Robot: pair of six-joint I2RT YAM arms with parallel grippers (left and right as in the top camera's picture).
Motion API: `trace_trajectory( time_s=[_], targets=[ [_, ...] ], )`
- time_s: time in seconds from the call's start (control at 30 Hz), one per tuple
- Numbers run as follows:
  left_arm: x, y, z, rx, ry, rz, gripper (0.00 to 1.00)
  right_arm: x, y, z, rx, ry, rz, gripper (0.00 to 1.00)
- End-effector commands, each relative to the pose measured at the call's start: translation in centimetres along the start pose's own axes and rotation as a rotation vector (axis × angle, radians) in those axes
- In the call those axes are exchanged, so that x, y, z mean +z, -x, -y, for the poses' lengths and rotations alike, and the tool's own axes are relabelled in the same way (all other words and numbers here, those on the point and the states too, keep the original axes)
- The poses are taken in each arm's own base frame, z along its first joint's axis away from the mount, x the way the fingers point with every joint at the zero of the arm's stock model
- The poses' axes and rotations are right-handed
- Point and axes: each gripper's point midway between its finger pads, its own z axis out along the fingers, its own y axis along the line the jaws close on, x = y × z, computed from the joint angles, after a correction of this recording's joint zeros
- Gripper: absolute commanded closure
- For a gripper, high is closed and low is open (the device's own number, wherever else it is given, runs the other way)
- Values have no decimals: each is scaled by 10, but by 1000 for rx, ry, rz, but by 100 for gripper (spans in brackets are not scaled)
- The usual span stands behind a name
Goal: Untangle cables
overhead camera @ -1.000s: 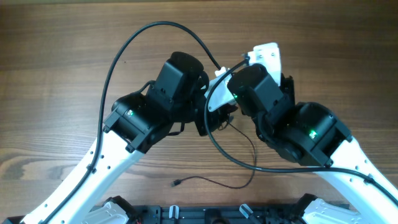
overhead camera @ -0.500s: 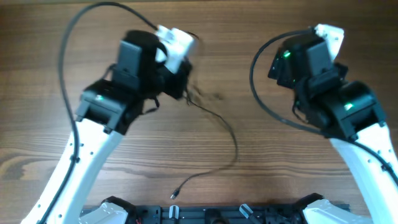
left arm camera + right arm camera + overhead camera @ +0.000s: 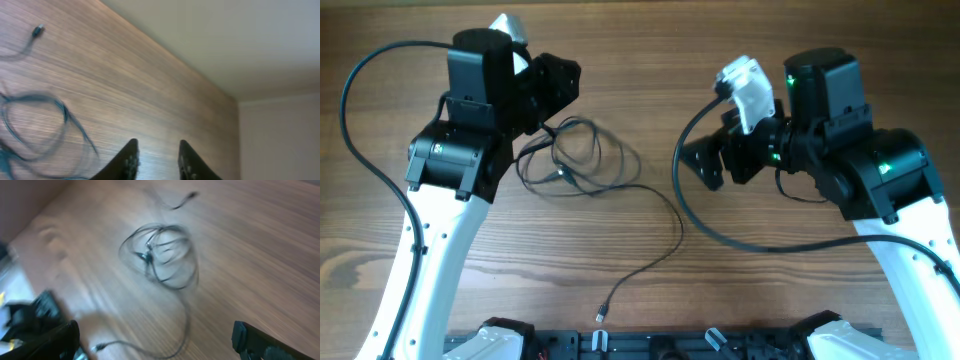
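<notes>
The thin dark cables (image 3: 582,160) lie in loose, overlapping loops on the wooden table, just below and right of my left gripper (image 3: 560,85). One strand trails down to a small plug (image 3: 602,315) near the front edge. In the left wrist view the loops (image 3: 35,125) sit left of my left gripper (image 3: 157,160), whose jaws stand apart with nothing between them. My right gripper (image 3: 710,162) hangs wide open to the right of the loops. Its wrist view shows the coil (image 3: 160,255) ahead of the right gripper (image 3: 155,342) and a plug (image 3: 100,346) near it.
Thick black arm cables arc beside each arm, the left one (image 3: 360,130) and the right one (image 3: 720,235). A black rail (image 3: 660,345) runs along the table's front edge. The table's far edge meets a pale wall (image 3: 225,40).
Both arms have swung apart from the middle. The left arm carried the cables leftward and its jaws have parted, leaving the loops on the table. The right gripper has opened wide.
</notes>
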Motion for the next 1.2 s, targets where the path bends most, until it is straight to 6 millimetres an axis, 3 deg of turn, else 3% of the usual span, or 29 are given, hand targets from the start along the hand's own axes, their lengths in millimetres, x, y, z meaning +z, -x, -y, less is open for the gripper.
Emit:
trace_trajectory(
  time_s=[0.0,0.13,0.3,0.4,0.57,0.73,0.87,1.17],
  targets=[
    [-6,5,12,-53,-44,11,57,-7,1,-25,-107,121,25,0],
    [-6,9,0,-24,18,43,55,-3,-8,-24,-117,129,-17,0],
    [-13,25,-43,5,246,162,54,21,-27,-13,-45,150,-136,0],
    [-23,33,-66,17,373,224,49,48,-34,0,26,158,-203,0],
    [-30,25,-90,-1,463,180,48,100,-38,23,151,152,-266,0],
    [-37,15,-108,-17,531,133,47,145,-54,40,229,80,-347,0],
    [-41,5,-118,-19,574,90,45,175,-82,48,228,4,-463,0],
    [-45,-5,-125,-22,607,45,45,225,-138,46,156,-77,-661,0]
  ],
)
